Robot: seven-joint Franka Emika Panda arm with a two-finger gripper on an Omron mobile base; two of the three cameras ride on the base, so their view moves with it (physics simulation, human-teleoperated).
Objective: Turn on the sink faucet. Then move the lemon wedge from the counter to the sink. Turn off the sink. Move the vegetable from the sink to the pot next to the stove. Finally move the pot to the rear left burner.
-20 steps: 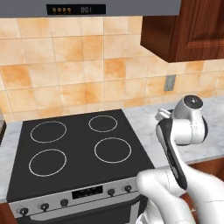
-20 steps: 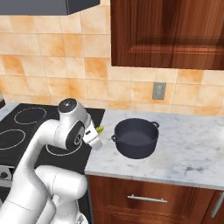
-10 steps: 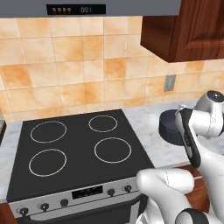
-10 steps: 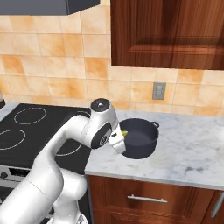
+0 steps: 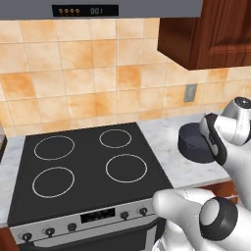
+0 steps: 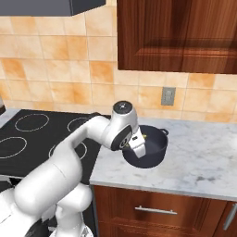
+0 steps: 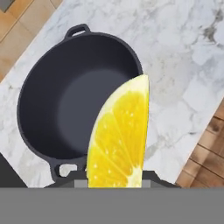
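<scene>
Lemon wedge (image 7: 118, 135) is clamped between the jaws of the gripper (image 6: 139, 141), cut face toward the hand camera, suspended above the pot (image 7: 70, 100). In the hand view the wedge overlaps the pot's near rim, toward one side of the opening. The pot stands empty on the counter (image 6: 199, 157), just beside the stove (image 5: 83, 166). Step in hand: transferring the vegetable to the pot. The next move likely calls for centring over the opening, lowering, then releasing. The rear left burner (image 5: 54, 147) is unoccupied.
</scene>
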